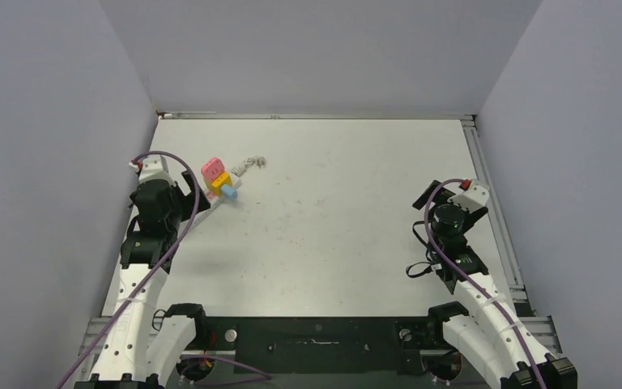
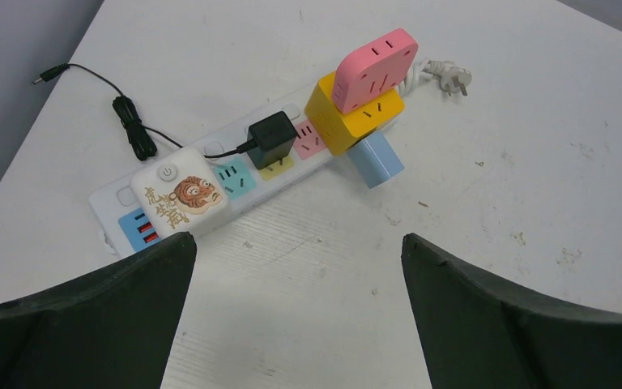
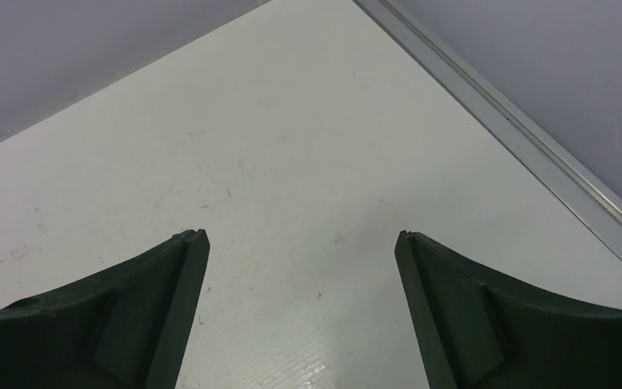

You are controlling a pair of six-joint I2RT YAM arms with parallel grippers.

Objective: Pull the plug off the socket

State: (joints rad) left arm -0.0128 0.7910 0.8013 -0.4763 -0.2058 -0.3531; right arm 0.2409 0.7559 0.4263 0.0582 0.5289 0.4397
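Fingers (image 2: 97, 324) of left gripper (image 2: 298, 243): spread wide, holding nothing, hovering over bare table (image 2: 534, 162) just short of the socket. Right gripper (image 3: 301, 237): also spread and empty, above bare table on the right, well apart from everything.

Socket (image 2: 235, 177): long white strip, flat on the left side of the table, its near end under the left arm and its far end angled toward the middle.

Plug (image 2: 271, 138): black block seated upright about midway along the strip. Thin black lead (image 2: 129, 121) trails toward the left wall, its end loose. Judged the item to pull.

White cube (image 2: 180, 197): tiger picture on top, at the strip's near end, one outlet away from the plug.

Stack (image 2: 356, 109): pink, yellow and blue cubes at the far end, close beside the plug. Cord (image 2: 445, 75) lies beyond it.

Step in hand, by judgement: approach and grasp.
- Bring the fingers down across the plug's two free sides, low on the body, clear of cube and stack.
- Draw straight up along the pins, without rocking.
- The strip looks light and unanchored, so it may lift with the plug.
- The idle right arm could pin the strip down.
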